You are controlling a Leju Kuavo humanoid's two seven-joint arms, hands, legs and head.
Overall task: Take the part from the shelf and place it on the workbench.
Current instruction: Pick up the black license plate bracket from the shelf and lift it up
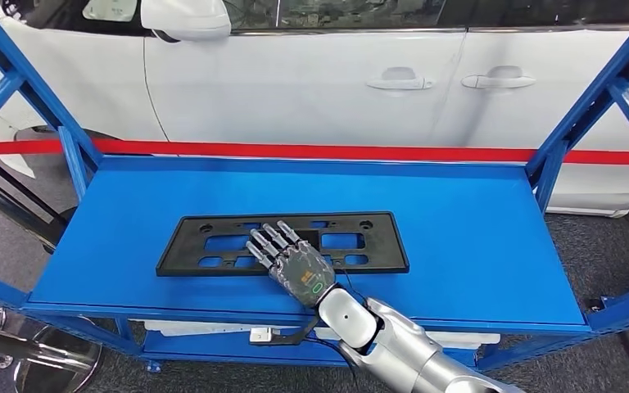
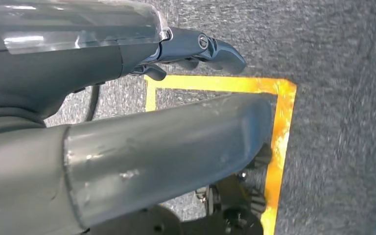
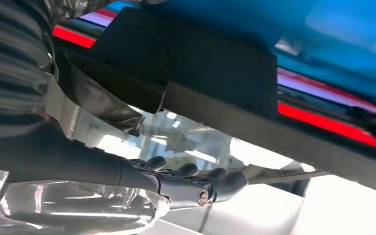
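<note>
Flat black plastic plate-shaped part with rectangular cut-outs (image 1: 282,243) lies flat on the top level of the blue metal shelf (image 1: 475,237), near its front edge, long side parallel to that edge

Right hand (image 1: 295,264) reaches in from below over the front edge; palm down, fingers (image 1: 272,239) extended and slightly apart, lying across the part's middle. In the right wrist view the fingers (image 3: 196,176) run straight, close along the dark part (image 3: 210,73); no grip closed around it yet, as far as I can tell

Judgement: the hand sits mid-part, probably to balance the long piece when it lifts

Left hand (image 2: 196,49) hangs at the side over grey carpet with yellow floor tape (image 2: 279,142); fingers loosely extended, holding nothing

White car (image 1: 311,74) stands behind the shelf, beyond a red band (image 1: 336,151)
</note>
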